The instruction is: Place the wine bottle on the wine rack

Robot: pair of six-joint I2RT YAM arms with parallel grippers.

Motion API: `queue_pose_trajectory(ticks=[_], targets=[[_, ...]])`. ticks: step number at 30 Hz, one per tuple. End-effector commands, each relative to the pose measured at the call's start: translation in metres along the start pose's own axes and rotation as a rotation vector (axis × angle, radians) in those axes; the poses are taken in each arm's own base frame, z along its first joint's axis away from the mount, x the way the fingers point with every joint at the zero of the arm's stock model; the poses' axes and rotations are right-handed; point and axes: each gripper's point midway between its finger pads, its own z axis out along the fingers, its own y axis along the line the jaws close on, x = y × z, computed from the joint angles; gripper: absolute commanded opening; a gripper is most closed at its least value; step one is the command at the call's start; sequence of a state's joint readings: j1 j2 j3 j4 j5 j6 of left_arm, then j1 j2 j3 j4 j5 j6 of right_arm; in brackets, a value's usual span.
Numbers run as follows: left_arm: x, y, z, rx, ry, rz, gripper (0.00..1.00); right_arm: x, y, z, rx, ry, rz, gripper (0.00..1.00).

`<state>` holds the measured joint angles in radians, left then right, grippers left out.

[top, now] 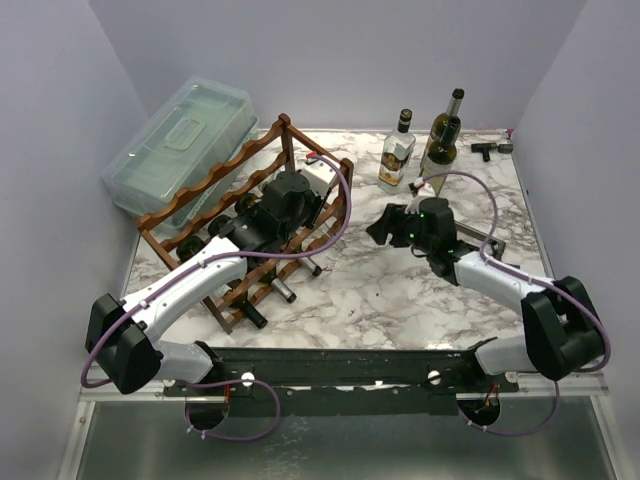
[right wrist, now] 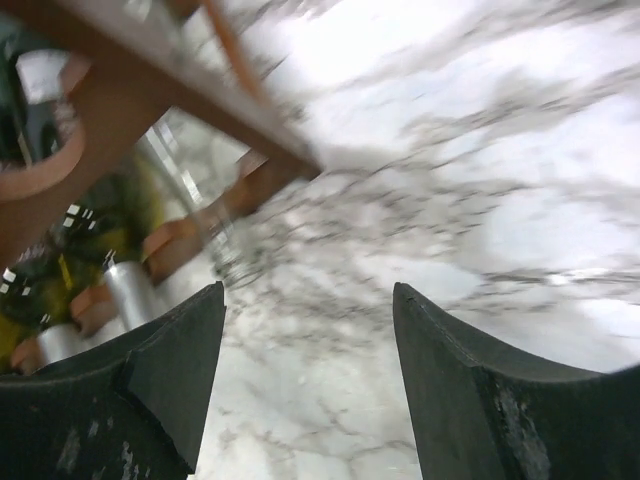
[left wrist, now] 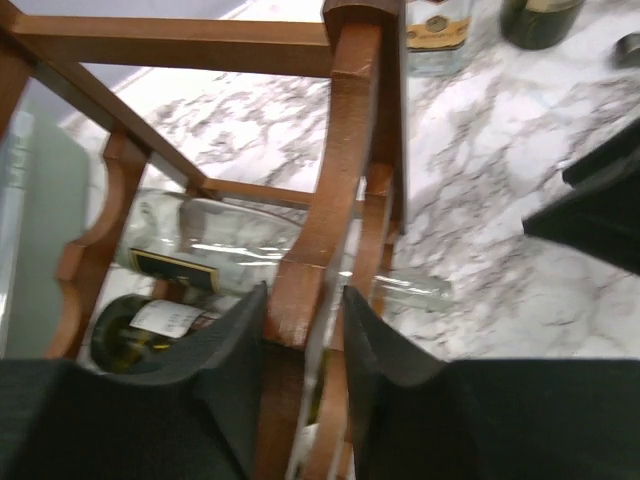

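Note:
The reddish-brown wine rack (top: 205, 182) stands at the left of the marble table, with several bottles lying in it. My left gripper (top: 298, 188) sits on the rack's right end. In the left wrist view it (left wrist: 305, 300) is shut on a scalloped rail of the rack (left wrist: 350, 130), above a clear bottle (left wrist: 210, 235) and a green one (left wrist: 150, 325). My right gripper (top: 382, 226) hovers right of the rack; it (right wrist: 308, 300) is open and empty over the marble, with the rack (right wrist: 150, 95) at upper left. A clear bottle (top: 397, 155) and two green wine bottles (top: 441, 148) stand at the back.
A clear plastic lidded box (top: 180, 145) lies behind the rack at the back left. A small black object (top: 487, 150) sits in the back right corner. A metal frame (top: 497, 246) lies by the right arm. Walls close in on three sides.

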<state>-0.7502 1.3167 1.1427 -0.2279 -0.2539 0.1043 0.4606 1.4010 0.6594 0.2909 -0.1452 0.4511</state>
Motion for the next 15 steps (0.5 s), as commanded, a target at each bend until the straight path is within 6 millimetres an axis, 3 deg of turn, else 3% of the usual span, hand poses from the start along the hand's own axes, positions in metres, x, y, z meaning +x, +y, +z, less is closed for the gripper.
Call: queue_pose_trajectory(ticks=[1, 8, 15], targets=[[0.009, -0.025, 0.004, 0.071, 0.042, -0.035, 0.42, -0.037, -0.038, -0.024, 0.14, -0.084, 0.0, 0.71], [-0.001, -0.02, -0.004, 0.05, 0.014, -0.063, 0.81, -0.14, -0.078, -0.057, 0.344, -0.26, 0.053, 0.75], [-0.009, -0.016, -0.011, 0.038, -0.013, -0.08, 0.99, -0.233, -0.111, -0.075, 0.625, -0.371, 0.01, 0.78]])
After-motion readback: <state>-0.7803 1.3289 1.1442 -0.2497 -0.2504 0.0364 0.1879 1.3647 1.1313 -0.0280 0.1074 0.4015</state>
